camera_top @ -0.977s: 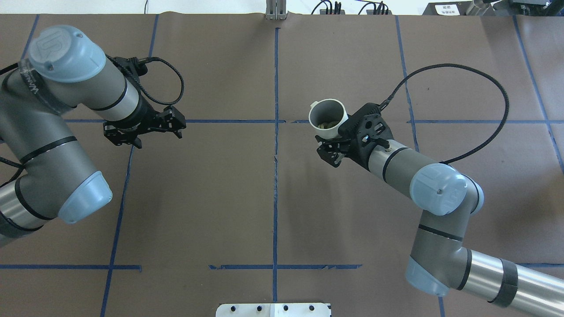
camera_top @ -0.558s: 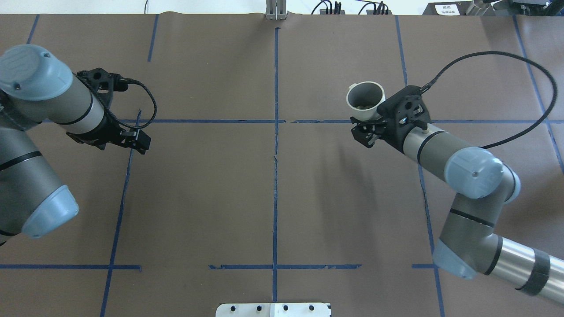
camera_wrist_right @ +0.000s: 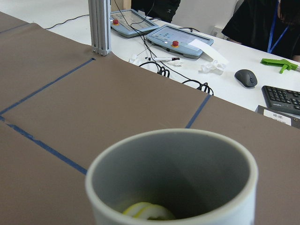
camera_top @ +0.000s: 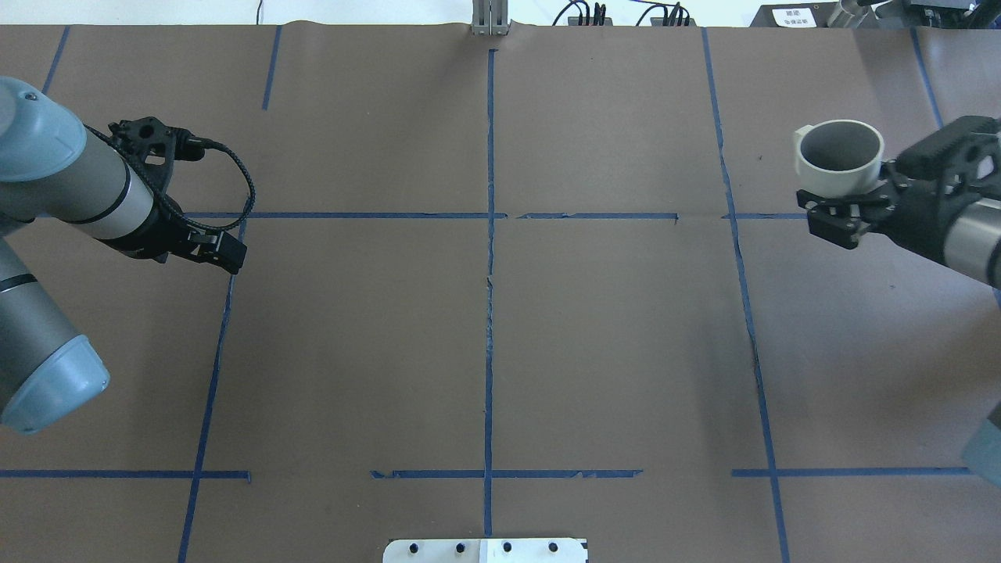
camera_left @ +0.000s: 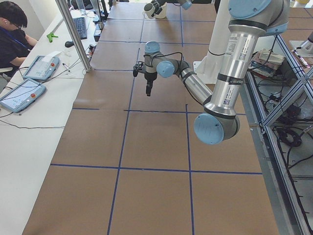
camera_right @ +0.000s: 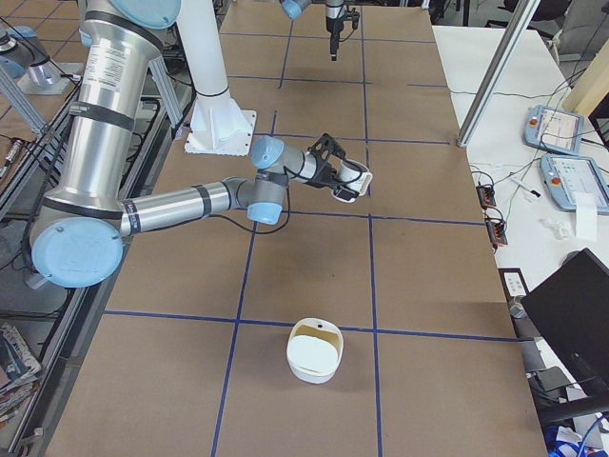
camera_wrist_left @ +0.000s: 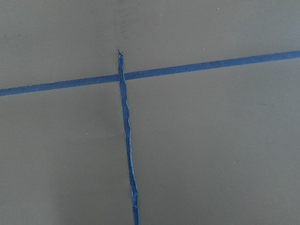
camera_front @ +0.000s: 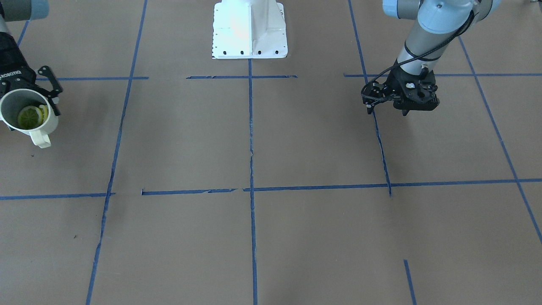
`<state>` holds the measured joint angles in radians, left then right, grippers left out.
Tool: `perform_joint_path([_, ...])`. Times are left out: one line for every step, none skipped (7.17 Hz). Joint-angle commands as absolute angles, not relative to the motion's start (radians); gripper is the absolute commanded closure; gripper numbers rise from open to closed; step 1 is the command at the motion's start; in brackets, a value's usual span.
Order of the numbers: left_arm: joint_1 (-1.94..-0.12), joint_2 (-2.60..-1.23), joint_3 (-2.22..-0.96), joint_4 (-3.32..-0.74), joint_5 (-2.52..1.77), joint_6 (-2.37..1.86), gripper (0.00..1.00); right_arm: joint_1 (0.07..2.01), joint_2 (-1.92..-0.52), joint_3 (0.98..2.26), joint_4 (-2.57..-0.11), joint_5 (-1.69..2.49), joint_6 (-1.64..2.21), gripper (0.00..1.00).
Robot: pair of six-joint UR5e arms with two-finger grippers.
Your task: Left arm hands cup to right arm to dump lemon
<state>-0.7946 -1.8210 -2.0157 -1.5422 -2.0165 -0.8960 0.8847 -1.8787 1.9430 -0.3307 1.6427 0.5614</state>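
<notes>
The white cup (camera_top: 838, 160) hangs upright above the table's far right, handle toward the far side. My right gripper (camera_top: 844, 205) is shut around the cup's body. The cup also shows at the left edge of the front-facing view (camera_front: 12, 125) and fills the bottom of the right wrist view (camera_wrist_right: 173, 187). The lemon, a yellow-green slice (camera_front: 29, 117), lies on the cup's bottom; the right wrist view shows it too (camera_wrist_right: 147, 212). My left gripper (camera_top: 227, 254) is far off at the table's left, points down above a tape cross, is open and holds nothing.
A white bowl (camera_right: 314, 350) stands on the table near its right end. The white base plate (camera_front: 250, 31) sits at the robot's side. Blue tape lines (camera_wrist_left: 129, 140) grid the brown table. An upright metal post (camera_wrist_right: 100, 28) and operators' desks lie beyond the far edge.
My right arm has carried the cup from near the table's centre line out to the far right. My left arm has drawn back to the left and its jaws have stayed open.
</notes>
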Motion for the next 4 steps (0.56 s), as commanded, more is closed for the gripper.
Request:
perform_joint_path([-0.793, -1.824, -2.02, -1.551, -2.019, -0.919, 0.0, 1.091, -1.936, 1.744, -0.047, 1.892, 0.558, 0.95])
perform_joint_path([-0.792, -1.824, -2.019, -1.565, -2.019, -0.936, 0.0, 1.147, -1.951, 1.645, 0.083, 1.925, 0.572, 0.95])
perform_joint_path([-0.79, -1.825, -2.017, -1.568, -2.02, -0.942, 0.0, 1.182, -1.976, 1.556, 0.212, 1.94, 0.586, 0.95])
perform_joint_path([-0.788, -1.825, -2.017, -1.568, -2.02, -0.943, 0.0, 1.187, -1.98, 1.498, 0.315, 1.94, 0.72, 0.95])
